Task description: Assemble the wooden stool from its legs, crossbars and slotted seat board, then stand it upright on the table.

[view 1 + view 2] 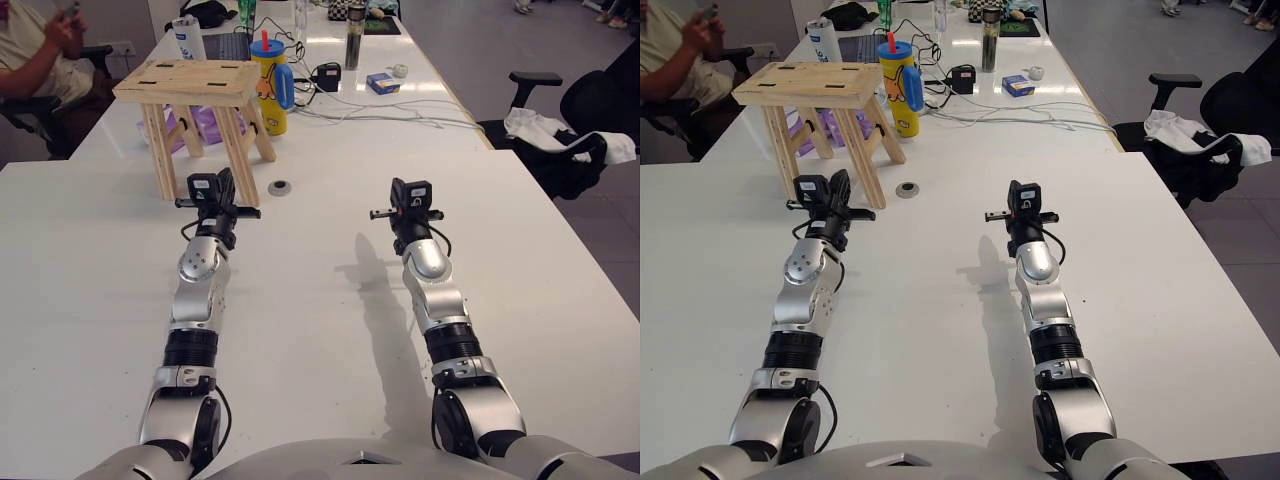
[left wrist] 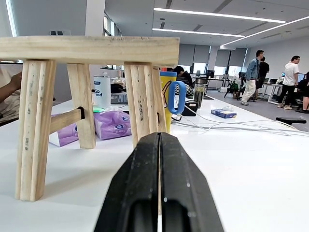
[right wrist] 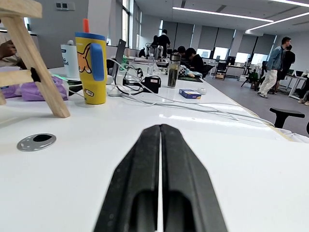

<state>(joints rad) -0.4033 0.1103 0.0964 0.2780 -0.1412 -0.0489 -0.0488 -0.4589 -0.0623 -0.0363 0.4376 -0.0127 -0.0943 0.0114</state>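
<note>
The wooden stool (image 1: 196, 105) stands upright and assembled on the white table (image 1: 320, 330), its slotted seat board (image 1: 190, 78) on top and a crossbar (image 2: 65, 119) between its legs. My left gripper (image 1: 222, 196) is shut and empty, just in front of the stool's nearest leg (image 1: 239, 156), apart from it. My right gripper (image 1: 400, 212) is also shut and empty, hovering over bare table to the right. The left wrist view shows the shut fingers (image 2: 159, 188) pointing at the stool's legs (image 2: 145, 104).
A yellow tumbler (image 1: 271, 85) with a blue handle stands behind the stool. A round cable grommet (image 1: 279, 187) lies between the grippers. Cables (image 1: 400, 110), a charger, a dark bottle (image 1: 352, 45), a purple packet (image 2: 111, 124) and a small blue box (image 1: 382, 83) sit farther back. Office chair at right.
</note>
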